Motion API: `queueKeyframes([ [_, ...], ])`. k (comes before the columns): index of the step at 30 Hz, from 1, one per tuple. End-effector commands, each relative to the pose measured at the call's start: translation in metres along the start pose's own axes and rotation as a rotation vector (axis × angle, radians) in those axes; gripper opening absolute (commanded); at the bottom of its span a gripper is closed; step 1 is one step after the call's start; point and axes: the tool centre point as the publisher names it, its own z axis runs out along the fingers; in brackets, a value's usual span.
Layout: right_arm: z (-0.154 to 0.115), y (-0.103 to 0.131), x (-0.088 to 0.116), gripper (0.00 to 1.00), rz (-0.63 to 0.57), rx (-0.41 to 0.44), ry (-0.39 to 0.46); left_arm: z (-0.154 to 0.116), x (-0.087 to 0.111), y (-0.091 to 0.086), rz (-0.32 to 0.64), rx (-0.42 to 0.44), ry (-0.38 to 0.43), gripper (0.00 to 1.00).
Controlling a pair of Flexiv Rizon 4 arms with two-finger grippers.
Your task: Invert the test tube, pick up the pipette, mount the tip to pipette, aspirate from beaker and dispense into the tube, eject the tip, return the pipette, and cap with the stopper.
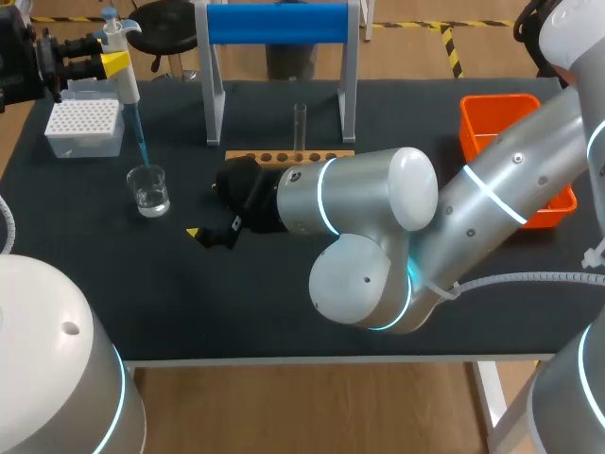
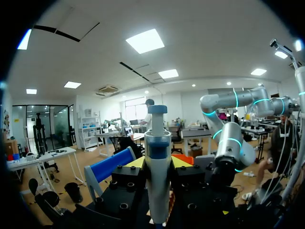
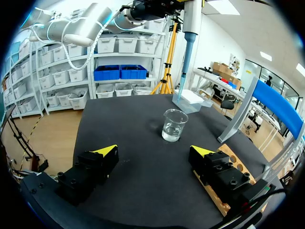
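Gripping the pipette (image 1: 121,59), your left claw (image 2: 158,164) holds its blue tip just above the beaker (image 1: 149,189) near the desk's (image 1: 113,303) left edge. Your right claw (image 3: 153,153) hangs open near the beaker; the test tube (image 1: 300,128) stands in the rack (image 1: 284,156).

Your pipette (image 1: 126,85) at upper left is white with a blue top and blue tip (image 1: 138,140); bin (image 1: 477,128) orange, table (image 1: 236,303) black.
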Motion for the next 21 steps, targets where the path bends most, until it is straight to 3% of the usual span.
queueKeyframes([
  [1, 0.0, -0.0003, 0.0008, 1.0, 0.001, 0.0, -0.002, 0.0002, 0.0005, 0.0, 0.001, 0.001, -0.002, 0.0],
  [13, 0.0, -0.0003, 0.0008, 1.0, 0.001, 0.0, -0.002, 0.0002, 0.0005, 0.0, 0.001, 0.001, -0.002, 0.0],
  [21, 0.0, -0.0003, 0.0008, 1.0, 0.001, 0.0, -0.002, -0.0096, -0.0092, 0.0093, 0.009, 0.0, -0.005, 0.0],
])
